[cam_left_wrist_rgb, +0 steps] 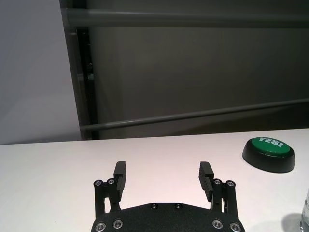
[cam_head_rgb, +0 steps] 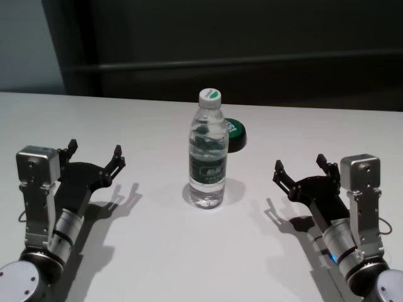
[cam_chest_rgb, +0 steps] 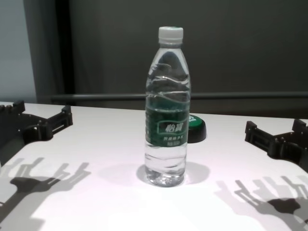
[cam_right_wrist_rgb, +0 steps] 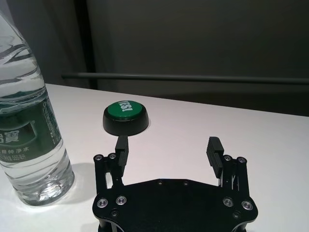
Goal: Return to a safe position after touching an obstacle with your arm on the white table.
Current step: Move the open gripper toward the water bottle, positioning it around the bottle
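Head view shows the obstacle, a water bottle point(cam_head_rgb: 207, 151), standing upright near the middle of the white table point(cam_head_rgb: 157, 251), with a low black-and-green disc point(cam_head_rgb: 235, 134) set just behind it and to its right. Neither arm is seen touching the bottle: the left gripper point(cam_head_rgb: 94, 153) is held well to the left of the bottle and the right gripper point(cam_head_rgb: 301, 168) well to its right, each low over the table, with fingers spread apart and nothing held between them. From this layout the step in hand is judged to be either the start, before any contact is made, or the end, with both arms drawn back; which of the two cannot be told. If contact is yet to be made, a slow sideways approach of one arm toward the bottle is called for, light enough that the tall, narrow bottle is not tipped, followed by a retreat to a spot well apart from it. Around the bottle the tabletop is plain, smooth and brightly lit, and sharp shadows are cast under both grippers. Beyond the bottle a dark wall with horizontal rails point(cam_left_wrist_rgb: 193, 116) is seen.
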